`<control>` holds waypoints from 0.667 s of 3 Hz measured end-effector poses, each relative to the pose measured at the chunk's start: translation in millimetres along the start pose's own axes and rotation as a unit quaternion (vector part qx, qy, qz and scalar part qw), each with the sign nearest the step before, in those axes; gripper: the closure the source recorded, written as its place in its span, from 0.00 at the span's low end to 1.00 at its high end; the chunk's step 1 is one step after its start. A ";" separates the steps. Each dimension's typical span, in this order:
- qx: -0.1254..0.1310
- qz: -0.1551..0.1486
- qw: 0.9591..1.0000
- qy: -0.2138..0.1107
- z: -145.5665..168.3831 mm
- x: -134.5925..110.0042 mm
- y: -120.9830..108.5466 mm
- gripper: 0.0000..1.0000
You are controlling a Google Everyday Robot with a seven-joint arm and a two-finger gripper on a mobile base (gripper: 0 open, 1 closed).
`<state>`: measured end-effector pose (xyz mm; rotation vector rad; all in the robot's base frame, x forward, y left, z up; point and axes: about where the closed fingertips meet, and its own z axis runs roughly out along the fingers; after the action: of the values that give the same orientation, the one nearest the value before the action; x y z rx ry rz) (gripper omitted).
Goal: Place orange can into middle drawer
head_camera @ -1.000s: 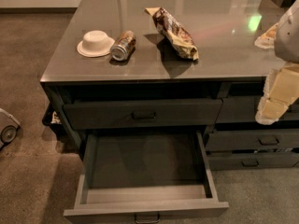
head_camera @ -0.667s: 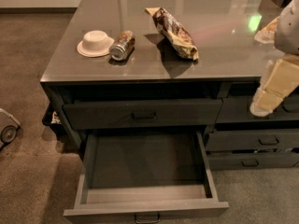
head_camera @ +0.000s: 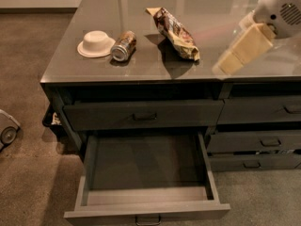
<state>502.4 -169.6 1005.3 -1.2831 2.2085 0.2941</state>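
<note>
The orange can lies on its side on the dark counter top, its silver end facing the front, right beside a white bowl. The middle drawer is pulled wide open below the counter, and its grey tray holds nothing. Its front panel with a small bar handle sits at the bottom edge of the view. My gripper, cream-coloured, hangs over the right part of the counter, far right of the can and holding nothing I can see.
A long brown-and-yellow snack bag lies on the counter between the can and my gripper. A shut drawer sits above the open one. Narrower shut drawers stack at the right. A wheel shows on the floor at left.
My gripper has risen from beside the right-hand drawers and moved left, over the right part of the counter top. The can, bowl, bag and drawer have not moved.
</note>
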 end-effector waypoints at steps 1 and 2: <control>-0.016 0.051 0.995 -0.080 24.9 -51.2 2.6 0.00; -0.016 0.051 0.995 -0.080 24.9 -51.2 2.6 0.00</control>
<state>528.7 -119.8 1013.8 -1.1247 2.1430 0.4559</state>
